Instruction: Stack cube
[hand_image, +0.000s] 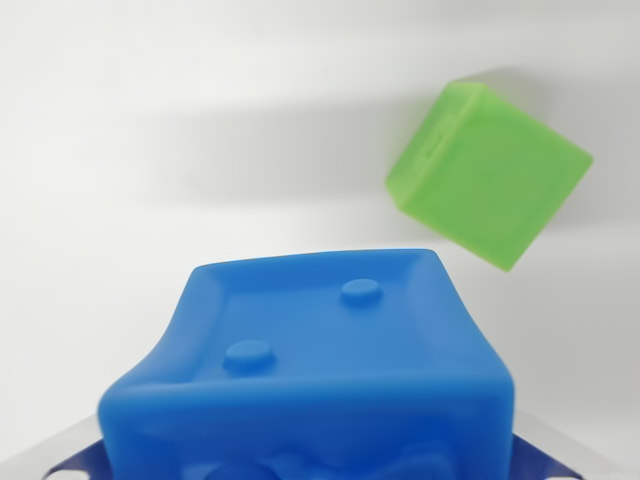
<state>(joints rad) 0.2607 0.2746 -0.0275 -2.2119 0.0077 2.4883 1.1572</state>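
White tabletop (150, 150) fills the background. Gripper (310, 465) fingers (70, 450) appear only as pale edges at the lower corners, apparently clamped on the blue cube (320, 370), which fills the lower frame. No legible markings. Green cube (487, 173) lies beyond, toward the wrist view's right, apart.

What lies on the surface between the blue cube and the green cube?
Nothing: in the wrist view, only a bare white surface shows in the gap between the blue cube and the green cube; the two cubes are apart.
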